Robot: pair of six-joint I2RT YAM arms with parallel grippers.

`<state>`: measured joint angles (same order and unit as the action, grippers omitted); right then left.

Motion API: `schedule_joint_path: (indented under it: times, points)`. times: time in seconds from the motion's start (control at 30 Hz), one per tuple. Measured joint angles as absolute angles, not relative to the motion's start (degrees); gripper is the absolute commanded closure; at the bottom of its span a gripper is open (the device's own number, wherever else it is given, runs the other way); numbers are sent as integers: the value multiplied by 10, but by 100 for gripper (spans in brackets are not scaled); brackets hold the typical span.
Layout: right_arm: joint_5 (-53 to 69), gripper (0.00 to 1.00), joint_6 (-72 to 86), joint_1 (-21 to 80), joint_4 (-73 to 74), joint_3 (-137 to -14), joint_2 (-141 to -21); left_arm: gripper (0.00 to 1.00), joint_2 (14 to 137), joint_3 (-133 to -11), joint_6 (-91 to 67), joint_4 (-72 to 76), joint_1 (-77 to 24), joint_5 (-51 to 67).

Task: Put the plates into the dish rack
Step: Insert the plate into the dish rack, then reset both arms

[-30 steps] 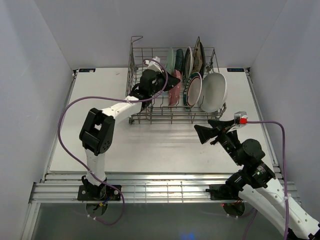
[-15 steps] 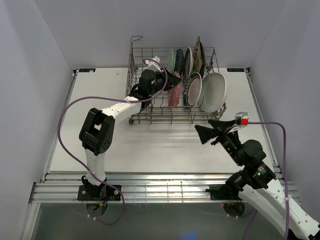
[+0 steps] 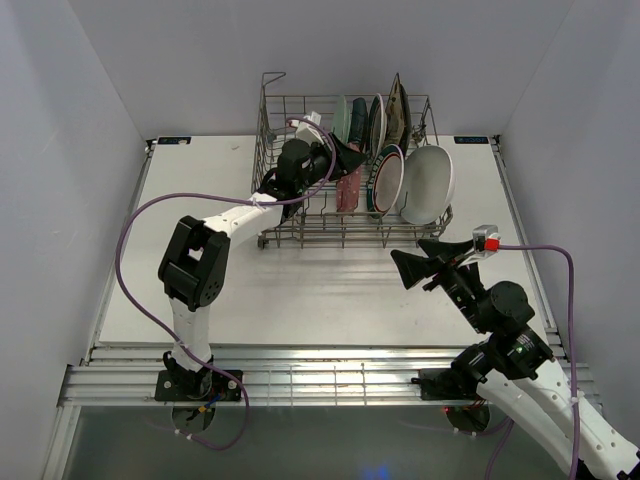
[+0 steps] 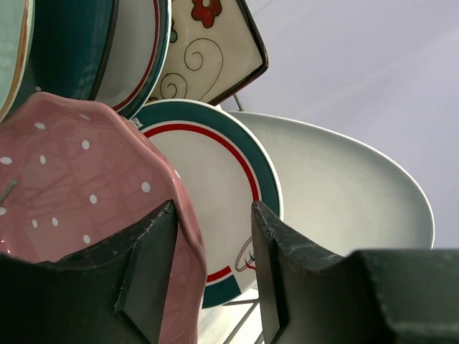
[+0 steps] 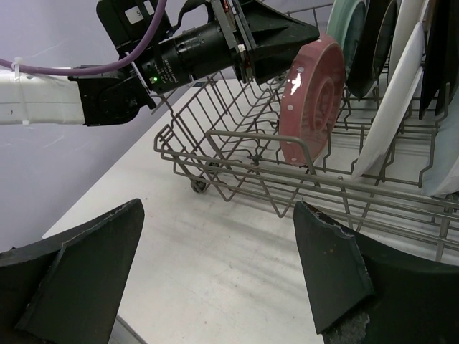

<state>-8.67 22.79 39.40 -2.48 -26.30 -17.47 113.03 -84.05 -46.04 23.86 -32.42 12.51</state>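
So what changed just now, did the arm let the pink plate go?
Yes. The left gripper opened, and its fingers now stand apart around the rim of the pink dotted plate, letting it go. The plate stayed standing in the dish rack, and the other plates did not move. The right gripper stayed wide open above the table.

One dish rack [image 3: 340,238] is sitting at twelve o'clock on the table [image 3: 200,210]. Seven plates are showing in it. Four are standing along its twelve o'clock side: one mint green plate [image 3: 341,118], one teal plate [image 3: 358,118], one rimmed round plate [image 3: 376,125] and one floral square plate [image 3: 398,110]. Three are standing at six o'clock: one pink dotted plate [image 3: 350,188], a second rimmed round plate [image 3: 388,180] and one white oval plate [image 3: 430,185]. Two grippers are showing: left gripper [image 3: 352,158], right gripper [image 3: 406,249].
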Motion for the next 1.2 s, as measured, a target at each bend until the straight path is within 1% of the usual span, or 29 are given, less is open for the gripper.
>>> schedule_joint_path:
  times: [0.1, 0.13, 0.17, 0.2, 0.27, 0.53, 0.6, 0.63, 0.67, 0.87, 1.03, 1.2]
  points:
    - [-87, 10, 228, 394, -24, -263, -173, 42, 1130, -841, -459, 242, -324, 126]
    - [-87, 10, 228, 394, -24, -263, -173, 38, 1130, -841, -459, 243, -324, 127]
    - [-87, 10, 228, 394, -23, -263, -173, 21, 1130, -841, -457, 244, -324, 128]
    - [-87, 10, 228, 394, -22, -263, -173, 16, 1130, -841, -453, 248, -324, 129]
    - [-87, 10, 230, 394, -19, -263, -173, 11, 1130, -841, -455, 263, -324, 131]
    - [-87, 10, 232, 394, -14, -263, -168, 9, 1130, -841, -450, 282, -324, 131]
    - [-87, 10, 234, 394, -14, -263, -165, 6, 1130, -841, -449, 284, -324, 131]
    - [-87, 10, 234, 394, -14, -263, -165, 3, 1130, -841, -448, 285, -324, 131]
    - [-87, 10, 234, 394, -14, -263, -165, 2, 1130, -841, -447, 285, -324, 131]
    - [-87, 10, 234, 394, -14, -263, -165, 2, 1115, -828, -428, 286, -324, 129]
    - [-89, 10, 234, 394, -13, -263, -167, 2, 1063, -780, -393, 285, -324, 124]
    - [-93, 10, 234, 394, -14, -263, -175, 2, 959, -705, -342, 283, -324, 103]
